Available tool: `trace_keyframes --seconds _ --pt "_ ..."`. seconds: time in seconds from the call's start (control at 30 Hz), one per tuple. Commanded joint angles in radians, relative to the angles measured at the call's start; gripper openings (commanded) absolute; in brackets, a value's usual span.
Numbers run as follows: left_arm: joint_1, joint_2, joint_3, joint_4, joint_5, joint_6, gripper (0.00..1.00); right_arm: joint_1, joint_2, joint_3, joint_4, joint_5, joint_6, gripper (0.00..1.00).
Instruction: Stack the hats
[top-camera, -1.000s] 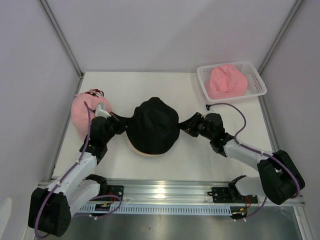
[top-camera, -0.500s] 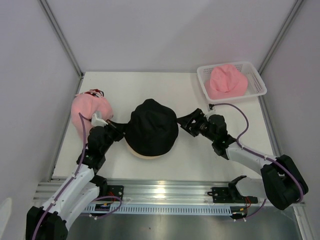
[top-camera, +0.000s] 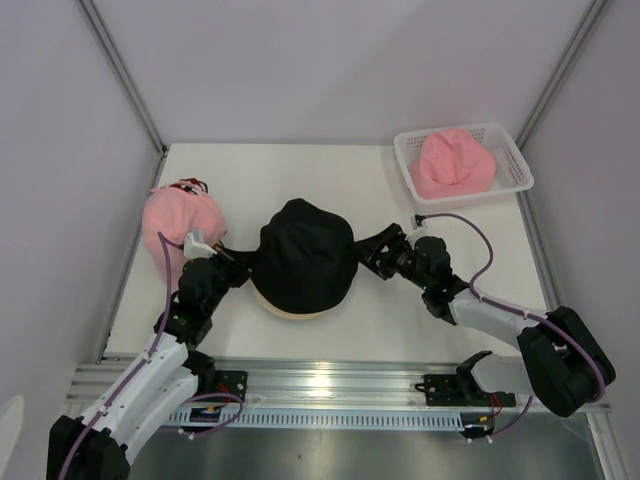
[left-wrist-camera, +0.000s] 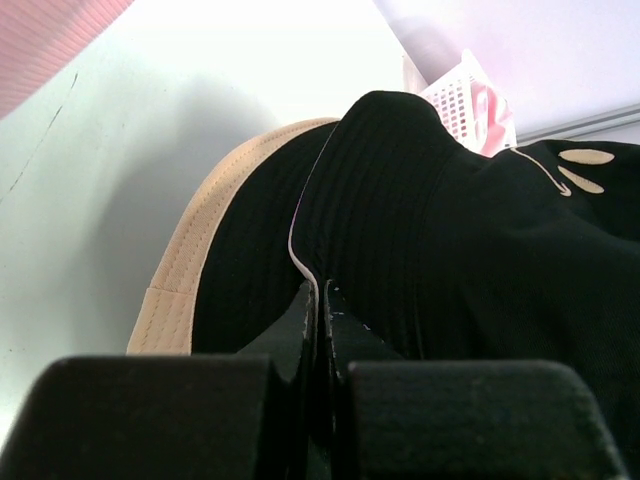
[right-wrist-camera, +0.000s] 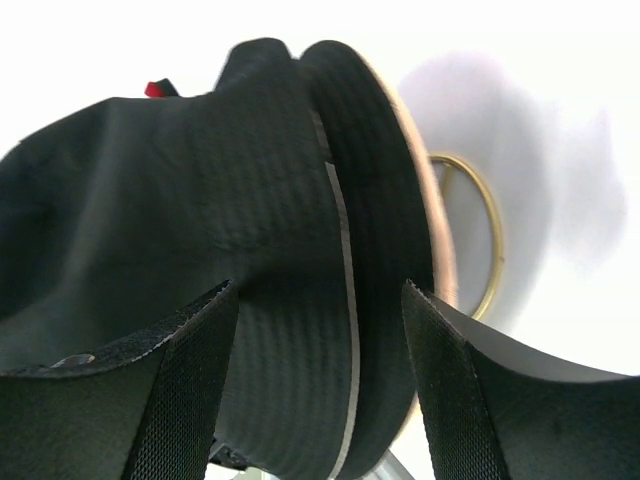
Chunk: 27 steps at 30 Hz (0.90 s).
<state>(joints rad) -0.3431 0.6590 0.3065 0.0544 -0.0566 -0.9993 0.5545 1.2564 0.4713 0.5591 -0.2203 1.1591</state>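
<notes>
A black bucket hat (top-camera: 300, 255) sits over a tan hat, whose rim (top-camera: 292, 309) peeks out beneath it at mid-table. My left gripper (top-camera: 238, 268) is shut on the black hat's left brim. In the left wrist view the brim's white edge runs into the closed left gripper (left-wrist-camera: 320, 290), with the black hat (left-wrist-camera: 430, 230) above the tan rim (left-wrist-camera: 185, 275). My right gripper (top-camera: 372, 252) stands open at the right brim. In the right wrist view the black hat's brim (right-wrist-camera: 330, 330) lies loose in that open gripper (right-wrist-camera: 320, 295). A pink cap (top-camera: 178, 225) lies at the left over something red (top-camera: 187, 185).
A white mesh basket (top-camera: 510, 150) at the back right holds a pink hat (top-camera: 455, 162). The basket (left-wrist-camera: 455, 95) also shows beyond the black hat in the left wrist view. A thin yellow ring (right-wrist-camera: 493, 240) shows behind the tan rim in the right wrist view. Walls close in on both sides.
My right gripper has opened and let go of the black hat's right brim. The left arm drew slightly toward the near edge, still shut on the left brim.
</notes>
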Motion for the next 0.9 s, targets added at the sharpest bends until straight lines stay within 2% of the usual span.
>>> trace_keyframes --seconds 0.0,0.1,0.2,0.23,0.4,0.5,0.53,0.63,0.87 --pt "-0.023 0.004 -0.032 -0.083 -0.018 0.001 0.01 0.005 -0.015 -0.022 0.051 0.033 0.011 0.70" --pt "-0.027 -0.005 -0.032 -0.093 -0.025 -0.001 0.01 0.005 -0.009 -0.026 0.061 0.024 0.014 0.68" --pt "-0.033 -0.004 -0.033 -0.090 -0.029 -0.005 0.01 0.008 0.004 -0.031 0.116 0.009 0.028 0.59" --pt "-0.034 -0.004 -0.037 -0.085 -0.029 -0.005 0.01 0.010 0.011 -0.031 0.130 0.007 0.034 0.53" --pt "-0.042 0.024 -0.043 -0.074 -0.046 -0.015 0.01 0.021 0.086 -0.030 0.246 -0.022 0.068 0.46" --pt "-0.045 0.025 -0.049 -0.068 -0.051 -0.016 0.01 0.027 0.135 -0.036 0.292 -0.045 0.093 0.30" --pt "-0.046 0.024 -0.049 -0.071 -0.061 -0.016 0.01 0.028 0.141 -0.039 0.307 -0.045 0.096 0.17" --pt "-0.048 0.018 -0.049 -0.082 -0.090 -0.010 0.01 0.030 0.138 -0.051 0.280 -0.030 0.082 0.00" --pt "-0.050 0.025 -0.090 -0.128 -0.144 -0.024 0.01 0.028 0.041 -0.059 0.027 0.103 -0.062 0.00"
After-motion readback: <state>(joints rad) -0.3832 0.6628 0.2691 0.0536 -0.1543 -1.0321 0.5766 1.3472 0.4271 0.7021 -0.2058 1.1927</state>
